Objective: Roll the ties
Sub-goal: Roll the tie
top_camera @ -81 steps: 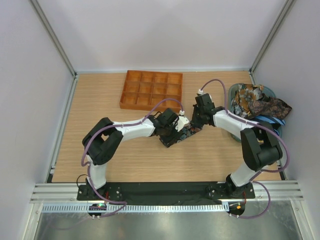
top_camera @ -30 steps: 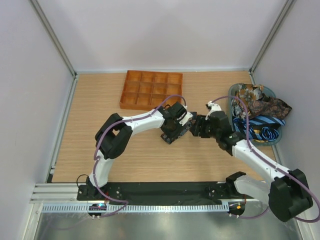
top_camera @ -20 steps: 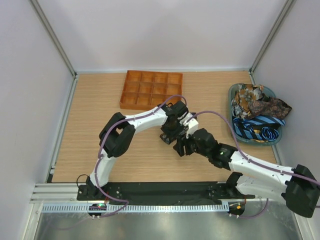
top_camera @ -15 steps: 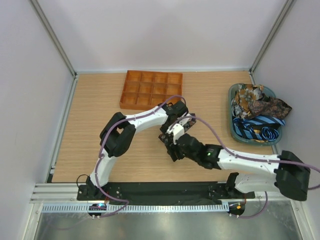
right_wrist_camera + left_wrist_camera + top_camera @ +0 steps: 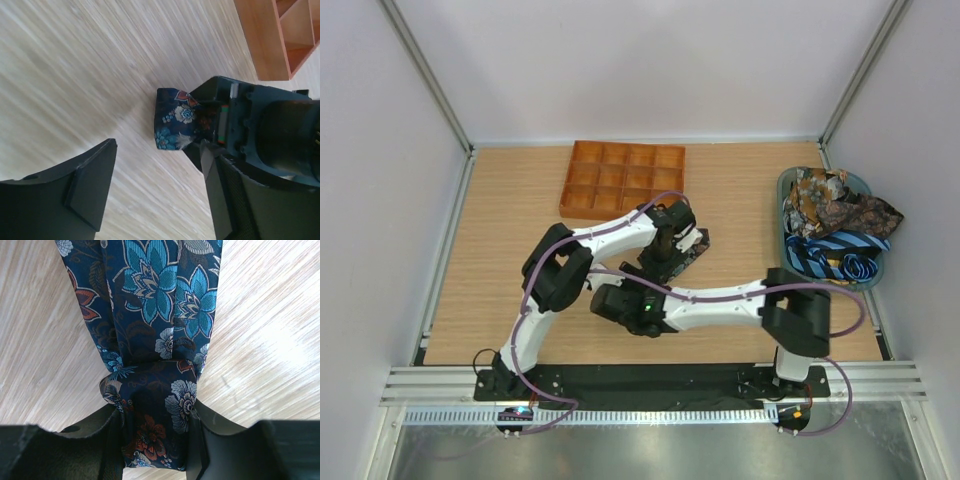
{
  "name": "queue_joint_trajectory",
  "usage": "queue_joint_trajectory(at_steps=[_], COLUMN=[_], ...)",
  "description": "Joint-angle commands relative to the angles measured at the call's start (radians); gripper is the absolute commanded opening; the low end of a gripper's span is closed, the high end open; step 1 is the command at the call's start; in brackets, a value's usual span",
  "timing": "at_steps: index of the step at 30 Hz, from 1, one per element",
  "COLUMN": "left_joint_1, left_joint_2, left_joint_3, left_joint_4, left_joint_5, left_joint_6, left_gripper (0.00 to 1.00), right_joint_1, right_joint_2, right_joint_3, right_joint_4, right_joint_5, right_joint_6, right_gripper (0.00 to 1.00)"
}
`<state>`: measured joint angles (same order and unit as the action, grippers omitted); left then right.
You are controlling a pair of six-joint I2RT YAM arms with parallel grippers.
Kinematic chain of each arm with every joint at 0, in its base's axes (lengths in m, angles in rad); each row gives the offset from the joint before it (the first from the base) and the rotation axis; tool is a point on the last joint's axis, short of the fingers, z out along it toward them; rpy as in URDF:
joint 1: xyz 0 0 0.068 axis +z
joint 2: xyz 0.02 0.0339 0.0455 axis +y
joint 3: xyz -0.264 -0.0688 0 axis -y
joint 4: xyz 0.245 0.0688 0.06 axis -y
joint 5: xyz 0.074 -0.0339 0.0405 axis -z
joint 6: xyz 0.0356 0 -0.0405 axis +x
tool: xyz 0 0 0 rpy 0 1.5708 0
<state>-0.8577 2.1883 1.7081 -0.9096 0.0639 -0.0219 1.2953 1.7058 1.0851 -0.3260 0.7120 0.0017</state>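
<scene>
A dark blue floral tie (image 5: 160, 300) lies on the wooden table, its near end rolled into a small bundle. My left gripper (image 5: 155, 427) is shut on that bundle, one finger on each side. From above, the left gripper (image 5: 665, 263) sits mid-table with the tie (image 5: 694, 246) sticking out to its right. The right arm reaches across the table, and its gripper (image 5: 618, 300) is low, just near and left of the left gripper. In the right wrist view the right gripper (image 5: 157, 147) is open with nothing in it, and the rolled tie (image 5: 176, 122) lies just beyond its fingertips.
More ties (image 5: 832, 205), floral and blue-striped, are heaped in a teal basket (image 5: 786, 258) at the right edge. An orange gridded tray (image 5: 622, 180) stands at the back, with one corner showing in the right wrist view (image 5: 285, 35). The right forearm lies across the near half of the table.
The right arm has swung from the tie's right side across to the near left of the left gripper, and its jaws have opened wider. The left gripper has kept its hold and barely moved.
</scene>
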Motion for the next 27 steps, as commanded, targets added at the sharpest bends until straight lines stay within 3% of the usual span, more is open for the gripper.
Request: queue_joint_trajectory(at_steps=[1, 8, 15, 27], left_joint_1=[0.005, 0.003, 0.006, 0.008], left_joint_2=[0.096, 0.122, 0.129, 0.174], left_joint_3=[-0.033, 0.002, 0.012, 0.096], left_joint_4=[-0.13, -0.178, -0.195, -0.313], left_joint_5=[0.036, 0.036, 0.042, 0.028], left_joint_6=[0.011, 0.017, 0.017, 0.008], left_gripper=[0.27, 0.27, 0.28, 0.29], right_joint_1=[0.009, 0.007, -0.011, -0.021], right_joint_2=[0.125, 0.371, 0.446, 0.515], right_joint_3=[0.126, 0.327, 0.384, 0.378], right_joint_4=[-0.161, -0.287, -0.309, -0.378], right_joint_5=[0.185, 0.309, 0.319, 0.32], right_joint_6=[-0.054, -0.052, -0.052, -0.008], right_gripper=[0.77, 0.81, 0.84, 0.78])
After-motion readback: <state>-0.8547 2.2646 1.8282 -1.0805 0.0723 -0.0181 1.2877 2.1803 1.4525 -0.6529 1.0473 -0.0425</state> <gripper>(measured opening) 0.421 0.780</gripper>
